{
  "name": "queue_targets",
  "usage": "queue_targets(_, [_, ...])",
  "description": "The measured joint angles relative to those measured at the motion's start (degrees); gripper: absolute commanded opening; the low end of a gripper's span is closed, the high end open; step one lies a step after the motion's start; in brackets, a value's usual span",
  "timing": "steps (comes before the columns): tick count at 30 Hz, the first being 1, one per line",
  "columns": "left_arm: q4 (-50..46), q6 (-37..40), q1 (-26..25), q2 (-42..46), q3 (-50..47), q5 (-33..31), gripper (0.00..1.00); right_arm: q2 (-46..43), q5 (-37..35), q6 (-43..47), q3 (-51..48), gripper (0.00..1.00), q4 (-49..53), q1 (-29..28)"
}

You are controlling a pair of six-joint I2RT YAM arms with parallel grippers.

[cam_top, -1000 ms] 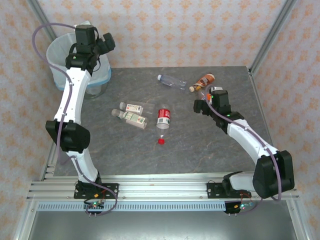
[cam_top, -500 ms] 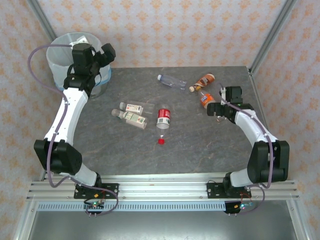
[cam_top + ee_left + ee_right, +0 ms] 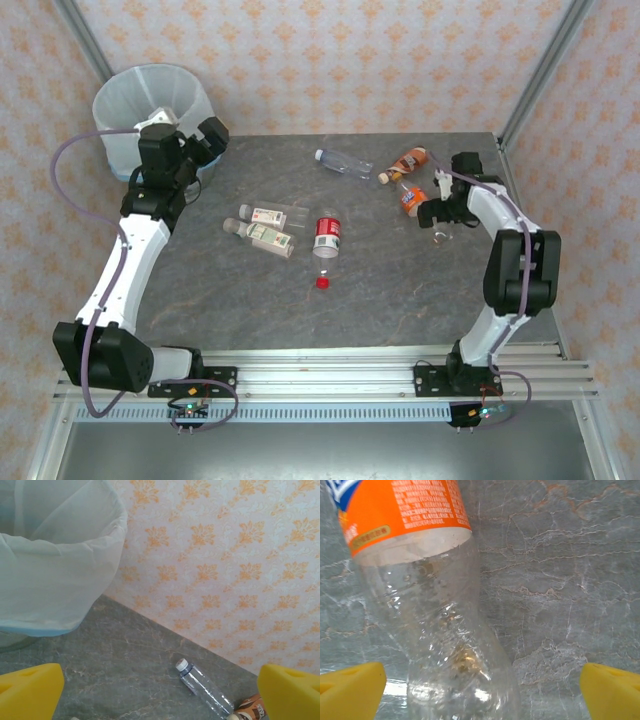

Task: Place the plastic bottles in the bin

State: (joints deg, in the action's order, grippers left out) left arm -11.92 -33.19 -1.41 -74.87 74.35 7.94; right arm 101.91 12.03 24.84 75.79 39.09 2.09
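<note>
bin far left, bottles strewn rightward, likely cap nearest

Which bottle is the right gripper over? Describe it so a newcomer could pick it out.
Go to the far right corner of the grey table, beside the right gripper, where two bottles lie close together. Take the nearer one, the orange-labelled bottle: clear plastic, blue logo on the label. Its neighbour, the brown-labelled bottle, lies farther back.
</note>
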Motion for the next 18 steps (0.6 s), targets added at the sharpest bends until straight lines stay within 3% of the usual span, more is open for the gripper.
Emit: queue_targets(18, [-1.03,-1.57,0.0,0.15,-3.06,-1.14,1.0,12.44,1.38,7.43,9.99,0.93,7.96,-0.02])
